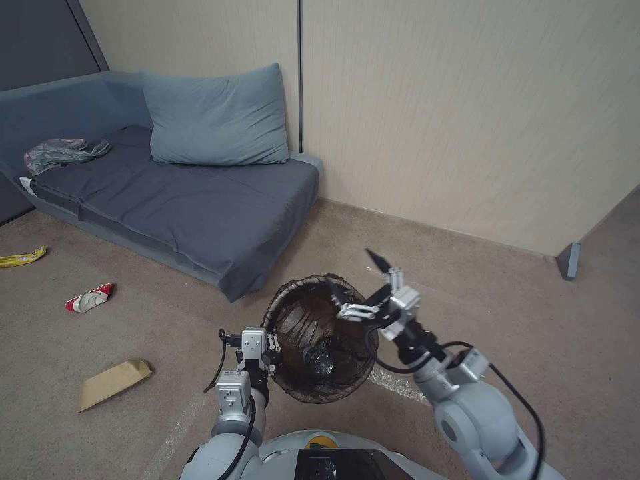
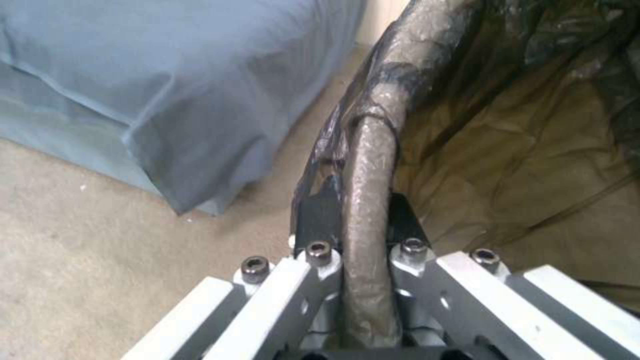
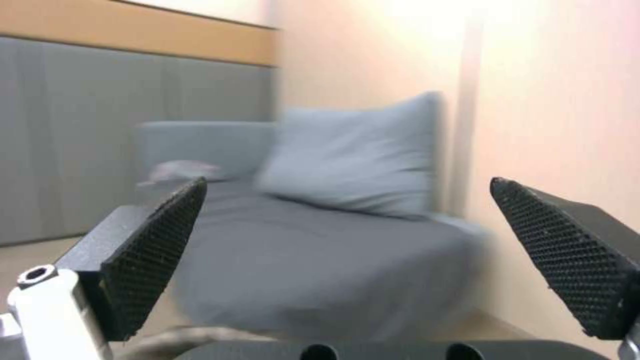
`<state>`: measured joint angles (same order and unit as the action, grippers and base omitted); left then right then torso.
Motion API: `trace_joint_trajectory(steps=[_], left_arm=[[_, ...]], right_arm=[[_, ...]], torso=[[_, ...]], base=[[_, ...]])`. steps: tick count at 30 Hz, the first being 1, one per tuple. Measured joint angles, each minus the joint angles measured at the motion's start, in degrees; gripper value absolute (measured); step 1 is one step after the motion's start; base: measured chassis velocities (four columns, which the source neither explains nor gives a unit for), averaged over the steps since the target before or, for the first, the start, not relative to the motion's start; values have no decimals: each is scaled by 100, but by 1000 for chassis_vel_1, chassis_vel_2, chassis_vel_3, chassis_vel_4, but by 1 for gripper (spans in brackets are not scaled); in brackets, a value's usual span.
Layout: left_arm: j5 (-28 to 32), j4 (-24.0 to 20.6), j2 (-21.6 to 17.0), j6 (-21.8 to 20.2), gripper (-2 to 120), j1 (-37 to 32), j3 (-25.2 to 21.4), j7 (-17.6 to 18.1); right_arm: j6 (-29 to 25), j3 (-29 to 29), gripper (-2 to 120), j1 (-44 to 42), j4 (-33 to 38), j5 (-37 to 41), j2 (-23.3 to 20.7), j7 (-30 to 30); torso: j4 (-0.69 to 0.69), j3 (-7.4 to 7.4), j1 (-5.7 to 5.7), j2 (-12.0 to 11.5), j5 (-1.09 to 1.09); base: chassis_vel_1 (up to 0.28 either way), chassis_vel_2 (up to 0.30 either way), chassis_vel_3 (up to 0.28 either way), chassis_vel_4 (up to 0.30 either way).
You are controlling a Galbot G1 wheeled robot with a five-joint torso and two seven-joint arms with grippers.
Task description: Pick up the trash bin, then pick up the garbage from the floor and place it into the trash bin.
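Between left claw (image 2: 357,220) pads, crinkly bin rim (image 2: 373,150)

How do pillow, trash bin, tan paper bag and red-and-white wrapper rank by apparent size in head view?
1. Pillow.
2. Trash bin, held by the left gripper; nearer the camera, so its true rank is unsure.
3. Tan paper bag.
4. Red-and-white wrapper.

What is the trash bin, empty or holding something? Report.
Holding something: the trash bin, gripped at its rim by the left tool, has a clear bottle lying at its bottom. The open right tool hovers above its rim.
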<state>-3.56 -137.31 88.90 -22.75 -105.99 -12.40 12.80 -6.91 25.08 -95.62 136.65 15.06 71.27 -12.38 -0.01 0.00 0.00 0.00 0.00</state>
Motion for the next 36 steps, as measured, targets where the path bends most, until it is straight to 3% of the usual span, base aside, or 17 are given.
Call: trace_joint_trajectory(steps=[5, 9, 11, 22, 36], left_arm=[[-78, -3, 6, 69, 0, 11, -41, 16], [-123, -13, 0, 152, 0, 27, -122, 42], [-132, -18, 0, 182, 0, 32, -152, 43], [-128, -9, 22, 388, 0, 17, -148, 53], [-112, -24, 17, 399, 0, -8, -138, 54]], right_arm=[[-31, 142, 100, -565, 261, -614, 476, 743], [41, 169, 100, -963, 174, -1152, 974, 2014], [45, 223, 100, -1113, 144, -1167, 1077, 2155], [-430, 530, 100, -1701, -56, -1274, 1452, 2102], [-438, 484, 100, -1657, -90, -1292, 1476, 2087]], torso=[[0, 0, 0, 0, -1], [1, 0, 0, 0, 0], [3, 0, 0, 0, 1], [1, 0, 0, 0, 0], [1, 0, 0, 0, 0]], base=[[0, 0, 0, 0], [0, 0, 0, 0], [0, 0, 0, 0], [0, 0, 0, 0], [0, 0, 0, 0]])
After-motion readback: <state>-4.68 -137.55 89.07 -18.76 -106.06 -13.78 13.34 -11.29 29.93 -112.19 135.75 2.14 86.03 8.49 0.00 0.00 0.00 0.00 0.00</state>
